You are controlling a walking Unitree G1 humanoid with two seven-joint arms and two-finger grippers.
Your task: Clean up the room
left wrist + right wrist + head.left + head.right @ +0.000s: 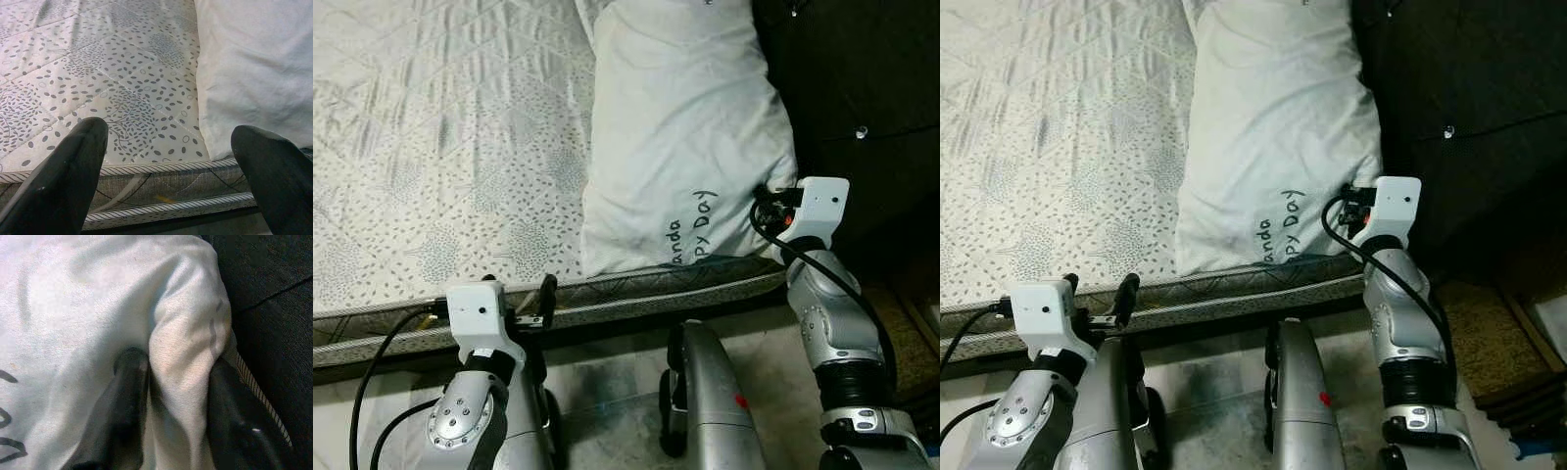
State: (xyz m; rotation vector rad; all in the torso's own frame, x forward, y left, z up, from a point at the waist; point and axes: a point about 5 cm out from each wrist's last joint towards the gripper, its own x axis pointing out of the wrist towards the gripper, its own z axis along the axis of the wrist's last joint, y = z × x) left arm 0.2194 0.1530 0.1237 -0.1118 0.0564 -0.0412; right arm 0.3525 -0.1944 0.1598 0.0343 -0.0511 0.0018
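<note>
A white pillow (680, 137) with black lettering lies at the head of the bed, on the patterned mattress (440, 147). My right gripper (178, 372) is at the pillow's near right corner, shut on a bunched fold of its fabric (186, 333) that stands between the two fingers. My left gripper (171, 132) hangs open at the mattress's near edge, left of the pillow, with nothing between its fingers (73, 166).
A dark upholstered headboard (862, 78) rises right of the pillow. The mattress's piped side edge (636, 294) runs across just in front of me, above a pale floor (607, 382). A brown mat (1489, 333) lies low on the right.
</note>
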